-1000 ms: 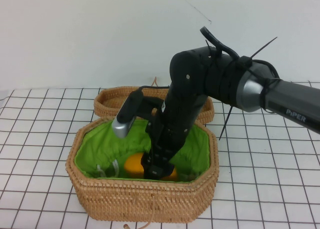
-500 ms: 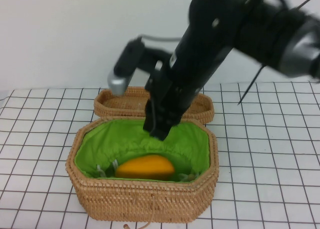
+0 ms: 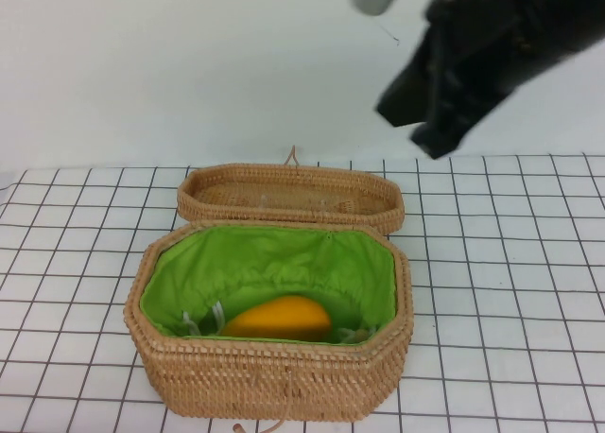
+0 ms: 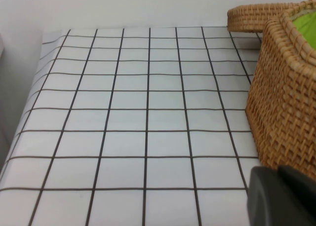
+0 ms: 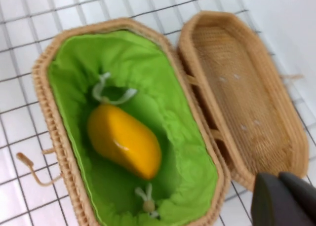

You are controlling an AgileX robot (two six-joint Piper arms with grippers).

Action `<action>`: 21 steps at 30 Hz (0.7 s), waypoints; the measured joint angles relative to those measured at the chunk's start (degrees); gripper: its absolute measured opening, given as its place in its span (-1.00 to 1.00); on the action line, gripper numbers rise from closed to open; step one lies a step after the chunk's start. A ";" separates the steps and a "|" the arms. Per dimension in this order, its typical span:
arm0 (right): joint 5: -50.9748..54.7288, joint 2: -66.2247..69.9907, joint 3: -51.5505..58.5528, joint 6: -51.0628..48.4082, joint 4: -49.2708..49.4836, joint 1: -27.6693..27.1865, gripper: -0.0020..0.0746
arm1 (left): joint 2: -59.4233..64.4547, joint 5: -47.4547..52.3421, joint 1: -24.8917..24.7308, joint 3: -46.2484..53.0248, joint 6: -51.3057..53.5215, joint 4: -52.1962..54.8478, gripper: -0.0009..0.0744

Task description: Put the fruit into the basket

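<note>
A: What's moved? A sec ago the right tool was down inside the basket over the fruit; now it's lifted out, blurred at the upper right of the high view, well above everything.

B: And the fruit stayed put?

A: Yep. Lying on its side on the green lining, toward the near wall, at the lower centre of the frame. Nothing touching it. Right tool's jaws are closed on nothing.

B: So task's basically done, imo.

A: Looks it. Step in hand is just the retreat: keep the arm going up and away, clear of the rim, and don't clip the lid lying upturned right behind the basket.

B: Left tool?

A: Only a dark corner of it shows at the lower right of the left wrist view, low over the tabletop just beside the basket's outer wall. Can't tell if it's open or shut. Not in the high view at all.

B: Anything else unclear?

A: Fruit's lower edge is hidden behind the near wall in the high view. White drawstring ties sit by each end of it; prob. part of the lining, hard to be sure. Right arm's too smeared to read its pose.
</note>
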 joint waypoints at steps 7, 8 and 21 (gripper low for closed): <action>-9.71 -13.99 19.17 3.70 0.11 -2.55 -0.94 | 0.00 0.00 0.00 0.00 0.00 0.00 -0.98; -9.46 -15.57 21.18 5.46 0.11 -2.55 -0.94 | 0.00 0.00 0.00 0.00 0.00 0.00 -0.98; 8.07 -17.02 24.67 9.26 0.31 -2.55 -0.94 | 0.00 0.00 0.00 0.00 0.00 0.00 -0.98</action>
